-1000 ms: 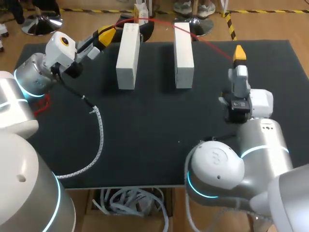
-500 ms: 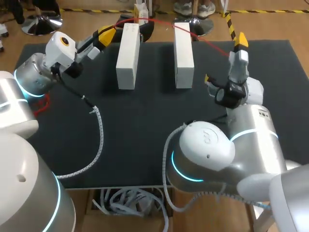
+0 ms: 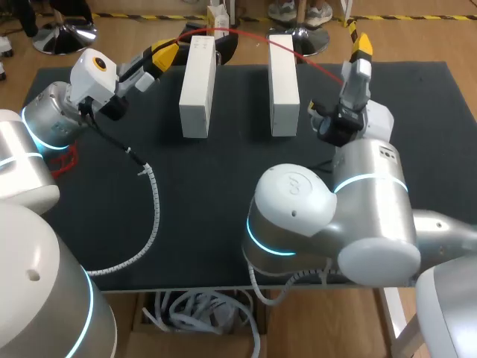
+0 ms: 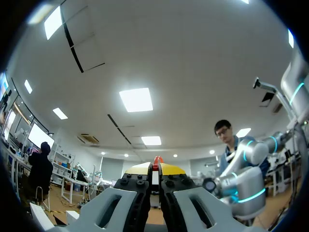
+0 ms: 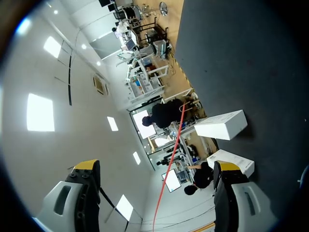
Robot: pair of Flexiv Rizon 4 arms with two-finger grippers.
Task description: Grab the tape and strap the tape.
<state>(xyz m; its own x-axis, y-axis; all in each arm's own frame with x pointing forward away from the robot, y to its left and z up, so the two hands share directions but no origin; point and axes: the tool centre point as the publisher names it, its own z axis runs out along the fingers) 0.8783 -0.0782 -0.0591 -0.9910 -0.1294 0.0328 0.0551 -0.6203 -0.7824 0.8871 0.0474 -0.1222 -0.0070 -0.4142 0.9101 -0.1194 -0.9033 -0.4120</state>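
Observation:
A thin red tape (image 3: 246,35) stretches in the air over the two upright white blocks (image 3: 197,86) (image 3: 283,82) at the back of the black table. My left gripper (image 3: 162,56) is shut on the tape's left end beside the left block; in the left wrist view a red bit (image 4: 157,160) shows between its closed yellow tips (image 4: 155,169). My right gripper (image 3: 343,74) stands open, right of the right block. In the right wrist view the red tape (image 5: 174,145) runs between its wide-apart fingers (image 5: 157,166) without touching them. Both white blocks (image 5: 223,124) lie ahead.
The black table mat (image 3: 223,194) stretches bare toward the front. A white spiral-wrapped cable (image 3: 154,205) from my left arm curves across its left half. A red scrap (image 3: 65,160) lies by the left arm's base. My right arm's bulky elbow (image 3: 328,224) covers the front right.
My right arm has swung toward the back and left, carrying its open gripper up to the tape's right part. The left arm and its grip have not moved.

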